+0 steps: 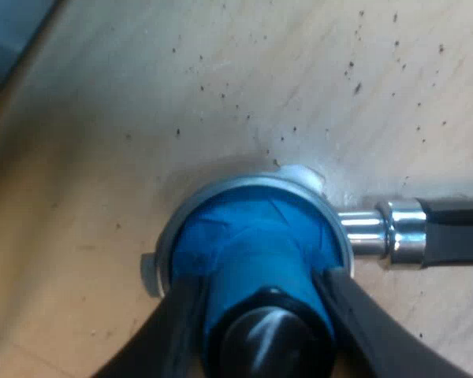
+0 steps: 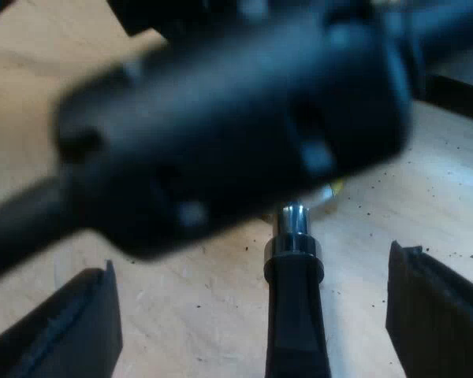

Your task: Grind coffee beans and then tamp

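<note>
Wood tabletop (image 1: 102,157), dark-specked; left jaws tight on blue tamper (image 1: 256,244), right jaws wide, empty

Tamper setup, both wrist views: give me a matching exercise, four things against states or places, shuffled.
Things
1. tamper
2. holder's handle
3. right claw
4. table

States or places
A. dotted with coffee grounds
B. open, fingers clear of what lies between them
C. blue, in the holder's basket, gripped by the left claw
D. dark with a chrome neck, lying between the right claw's fingers

Pairs: 1-C, 2-D, 3-B, 4-A
</note>
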You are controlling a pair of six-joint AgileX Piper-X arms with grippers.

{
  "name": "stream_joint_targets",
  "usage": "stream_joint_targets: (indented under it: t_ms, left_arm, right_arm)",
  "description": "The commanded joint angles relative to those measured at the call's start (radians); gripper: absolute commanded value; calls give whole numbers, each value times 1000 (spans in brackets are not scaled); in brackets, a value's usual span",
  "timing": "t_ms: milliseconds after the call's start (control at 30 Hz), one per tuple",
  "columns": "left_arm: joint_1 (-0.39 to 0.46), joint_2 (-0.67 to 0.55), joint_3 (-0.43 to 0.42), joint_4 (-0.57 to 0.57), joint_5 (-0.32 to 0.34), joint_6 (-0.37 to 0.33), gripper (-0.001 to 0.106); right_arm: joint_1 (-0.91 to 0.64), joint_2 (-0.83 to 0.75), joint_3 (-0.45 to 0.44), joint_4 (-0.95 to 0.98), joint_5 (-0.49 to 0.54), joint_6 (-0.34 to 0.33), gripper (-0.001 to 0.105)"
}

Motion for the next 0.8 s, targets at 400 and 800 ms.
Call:
stream_joint_targets:
  t_ms: [400,800]
  left_arm:
    - [-3,-91,-5,37,6,5,0]
    - [74,-233,-1,111,-104,7,0]
  right_arm:
    - [-2,-9,-3,-8,7,-11,71]
    - [-11,-9,-80,-24,-95,-14,71]
